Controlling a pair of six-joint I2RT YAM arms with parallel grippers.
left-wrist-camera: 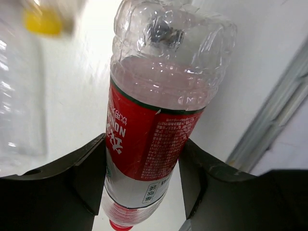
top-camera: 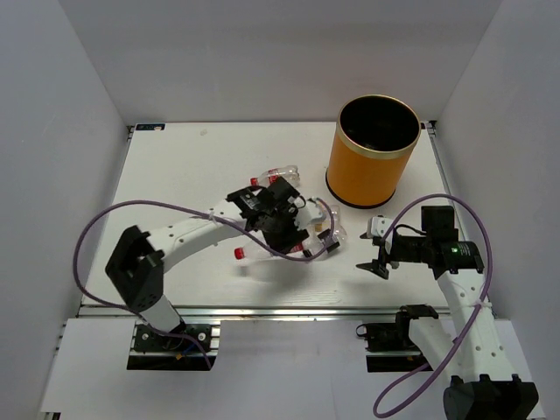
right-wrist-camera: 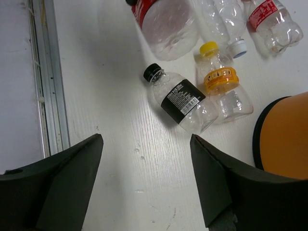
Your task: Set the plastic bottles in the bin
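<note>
Looking down from the overhead camera, I see the left arm (top-camera: 192, 234) stretched out over the middle of the worktop (top-camera: 188, 166). Its wrist view tells me the most. The left fingers (left-wrist-camera: 89, 175) sit one on each side of a red-labelled bottle (left-wrist-camera: 149, 144) and touch the label on both sides, so I read them as clamped on it. The bottle's red cap points back toward the wrist and its clear base points away. It is lifted off the worktop.

The right fingers (right-wrist-camera: 72, 178) are spread wide with only bare worktop between them. They hold nothing and hover toward the right end of the near edge.

Ahead of them lie the loose bottles, all on their sides around the middle of the worktop. The black-labelled bottle (right-wrist-camera: 182, 102) is closest. The yellow-capped bottle (right-wrist-camera: 222, 84) lies just beside it on the bin's side. A plain clear bottle (right-wrist-camera: 224, 24) lies beyond, its pale cap next to the yellow one. The second red-labelled bottle (right-wrist-camera: 272, 21) lies toward the far edge, just past the left wrist.

The orange bin (top-camera: 363, 171) stands upright near the far right corner, gold-rimmed and dark inside. It is apart from every bottle I can see on the worktop.
</note>
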